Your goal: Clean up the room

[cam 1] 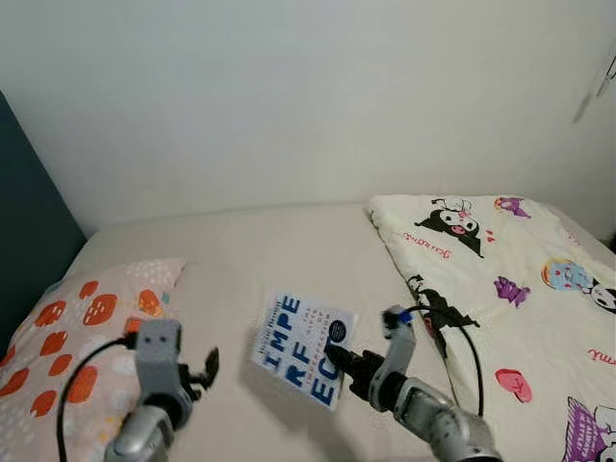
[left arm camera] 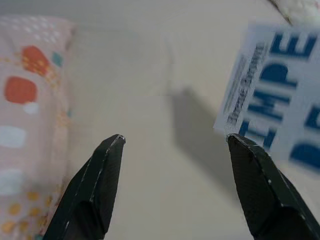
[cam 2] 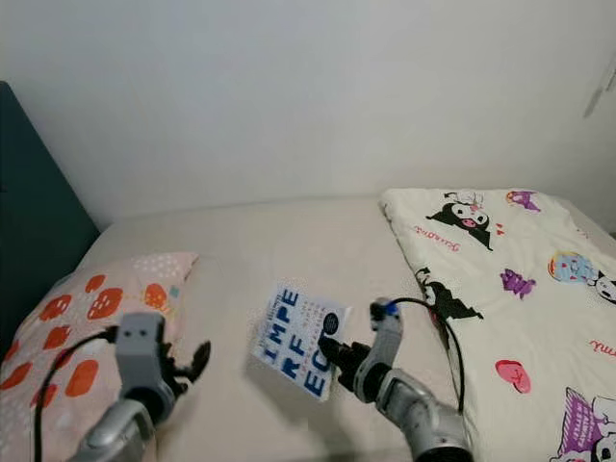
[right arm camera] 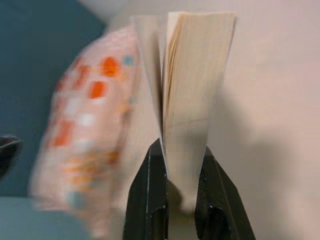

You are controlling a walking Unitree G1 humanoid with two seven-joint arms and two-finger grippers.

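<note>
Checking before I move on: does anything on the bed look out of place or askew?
The book is off the mattress, clamped in the right tool and tilted. The cartoon-print blanket lies flat.

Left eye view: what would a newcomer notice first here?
First, the white book with big blue letters, held off the beige bed sheet by the right claw, which grips its edge. Next, the cartoon-printed blanket on the right and the orange-spotted pillow on the left, beside the open left claw.
</note>
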